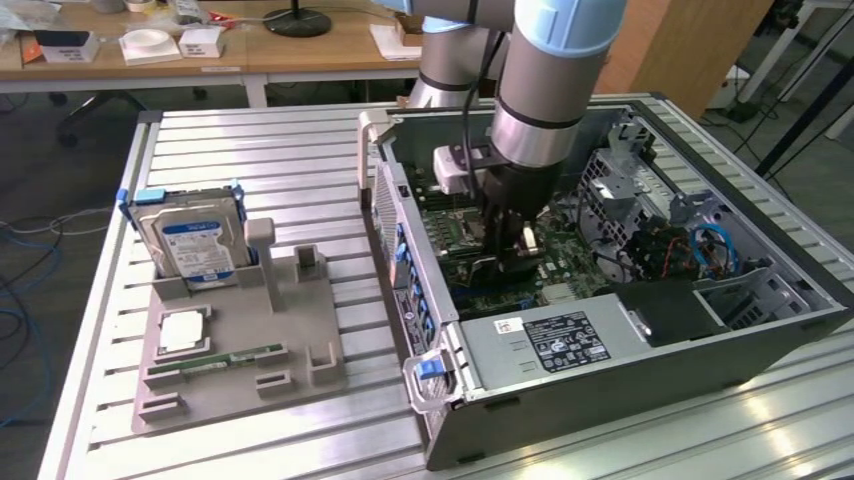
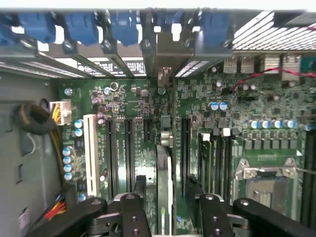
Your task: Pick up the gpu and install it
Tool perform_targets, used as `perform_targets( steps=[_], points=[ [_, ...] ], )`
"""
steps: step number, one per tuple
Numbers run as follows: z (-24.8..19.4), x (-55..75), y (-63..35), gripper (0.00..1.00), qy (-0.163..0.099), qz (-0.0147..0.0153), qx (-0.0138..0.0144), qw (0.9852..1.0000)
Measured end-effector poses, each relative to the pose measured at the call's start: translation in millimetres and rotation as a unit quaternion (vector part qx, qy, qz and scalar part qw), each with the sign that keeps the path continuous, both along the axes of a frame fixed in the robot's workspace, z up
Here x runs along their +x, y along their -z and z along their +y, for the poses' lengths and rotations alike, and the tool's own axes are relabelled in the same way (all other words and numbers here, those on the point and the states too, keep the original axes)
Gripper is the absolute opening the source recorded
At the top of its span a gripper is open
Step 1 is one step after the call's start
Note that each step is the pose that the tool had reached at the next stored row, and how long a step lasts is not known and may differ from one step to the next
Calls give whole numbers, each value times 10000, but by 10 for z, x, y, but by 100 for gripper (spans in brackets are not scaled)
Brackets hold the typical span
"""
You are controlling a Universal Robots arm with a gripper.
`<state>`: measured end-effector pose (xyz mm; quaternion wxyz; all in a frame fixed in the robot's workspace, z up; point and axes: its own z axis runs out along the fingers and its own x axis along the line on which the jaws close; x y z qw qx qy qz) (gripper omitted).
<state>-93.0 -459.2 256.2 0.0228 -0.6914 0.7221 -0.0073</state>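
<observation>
**Gripper let go over the seated gpu**

Gripper fingers stand spread, clear on both sides of the gpu, which we see edge-on, upright in a motherboard slot inside the computer case. We judge this the release step. Any move away calls for a straight lift. We count one gpu, one hard drive and one RAM stick.

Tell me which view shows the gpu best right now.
Wrist view. The gpu stands edge-on in a motherboard slot, between the fingers of the tool, which stand apart beside it. In the exterior view the tool is down inside the computer case and the card is hard to make out.
</observation>
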Motion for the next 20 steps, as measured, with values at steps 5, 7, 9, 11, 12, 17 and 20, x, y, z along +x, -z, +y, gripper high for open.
perform_targets(
  steps=[5, 7, 9, 11, 12, 17, 20],
  points=[
    [3, 0, -173, 45, -1, 0, 0, 10000],
    [23, 0, -181, 44, -1, -1, -48, 10000],
    [22, 0, -180, 37, -1, -1, -48, 10000],
    [23, 0, -181, 31, 0, -1, -48, 10000],
    [23, 0, -181, 25, 0, -1, -48, 10000],
    [23, 0, -181, 11, 0, -1, -48, 10000],
    [23, 0, -181, 11, 0, -1, -48, 10000]
  ],
)
